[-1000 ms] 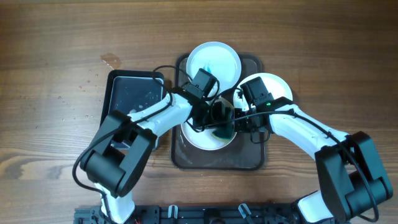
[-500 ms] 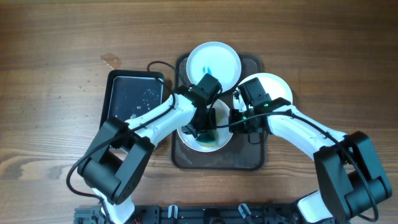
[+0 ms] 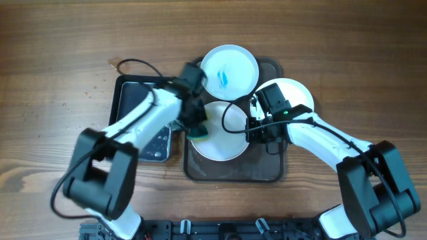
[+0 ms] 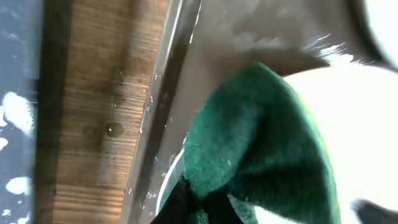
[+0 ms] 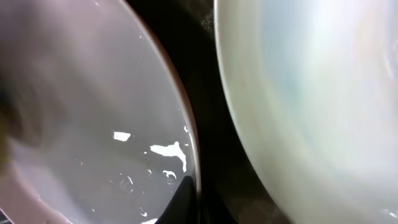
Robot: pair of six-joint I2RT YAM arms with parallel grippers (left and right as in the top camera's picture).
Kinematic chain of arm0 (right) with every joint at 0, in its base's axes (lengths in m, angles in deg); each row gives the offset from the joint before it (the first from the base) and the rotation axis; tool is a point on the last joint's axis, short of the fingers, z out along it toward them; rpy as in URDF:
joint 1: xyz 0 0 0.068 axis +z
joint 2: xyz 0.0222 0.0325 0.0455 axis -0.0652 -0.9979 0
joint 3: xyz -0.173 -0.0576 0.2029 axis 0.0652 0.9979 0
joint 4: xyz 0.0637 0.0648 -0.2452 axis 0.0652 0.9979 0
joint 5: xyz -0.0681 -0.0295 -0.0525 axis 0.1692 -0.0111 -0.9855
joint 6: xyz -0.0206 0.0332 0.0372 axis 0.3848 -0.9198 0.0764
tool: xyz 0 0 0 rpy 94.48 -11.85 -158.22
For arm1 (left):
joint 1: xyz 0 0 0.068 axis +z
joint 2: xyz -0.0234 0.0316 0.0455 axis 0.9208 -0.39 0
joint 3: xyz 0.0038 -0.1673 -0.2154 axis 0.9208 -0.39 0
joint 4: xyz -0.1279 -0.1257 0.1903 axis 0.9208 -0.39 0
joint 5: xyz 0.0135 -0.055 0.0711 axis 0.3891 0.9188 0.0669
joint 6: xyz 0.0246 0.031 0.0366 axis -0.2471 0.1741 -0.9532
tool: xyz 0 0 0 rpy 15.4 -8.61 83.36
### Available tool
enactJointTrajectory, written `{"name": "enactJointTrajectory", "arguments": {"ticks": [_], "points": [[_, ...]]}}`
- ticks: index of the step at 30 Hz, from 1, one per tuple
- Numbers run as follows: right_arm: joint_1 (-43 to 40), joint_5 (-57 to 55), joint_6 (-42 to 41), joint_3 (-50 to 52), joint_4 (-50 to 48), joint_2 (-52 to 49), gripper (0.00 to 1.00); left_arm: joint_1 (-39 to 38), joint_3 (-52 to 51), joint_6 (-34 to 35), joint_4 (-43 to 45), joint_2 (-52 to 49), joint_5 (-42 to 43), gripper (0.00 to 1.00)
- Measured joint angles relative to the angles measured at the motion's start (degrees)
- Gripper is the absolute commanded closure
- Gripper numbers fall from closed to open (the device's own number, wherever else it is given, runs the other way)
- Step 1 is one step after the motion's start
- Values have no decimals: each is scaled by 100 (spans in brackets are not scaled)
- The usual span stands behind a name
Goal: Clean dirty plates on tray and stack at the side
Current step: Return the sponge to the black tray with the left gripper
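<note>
The left pincer [image 3: 195, 124] has swung off the centre plate [image 3: 225, 133] to its left rim, closed on the green sponge [image 4: 261, 143]. That plate sits on the tray [image 3: 233, 172] and now shows white. The right pincer [image 3: 251, 131] pinches its right rim. Wiping here looks finished; next, probably, comes a short reach to the dark tub on the left. Blur and close framing hide most of both pincers in the wrist views.

tray [image 3: 233, 175] largely hidden by plates [image 3: 229, 67], sponge [image 4: 261, 143] blurred
</note>
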Motion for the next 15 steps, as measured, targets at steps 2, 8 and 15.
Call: {"name": "enactJointTrajectory", "arguments": {"ticks": [2,8,15], "points": [[-7,-22,4,0,42,2,96,310,0,-85,-24,251,319,96],[-11,-26,120,0,48,2,79,1469,0,-713,-601,1657,632,96],[-13,-157,385,7,-101,0,96,2507,-374,-999,-450,1943,-411,96]]}}
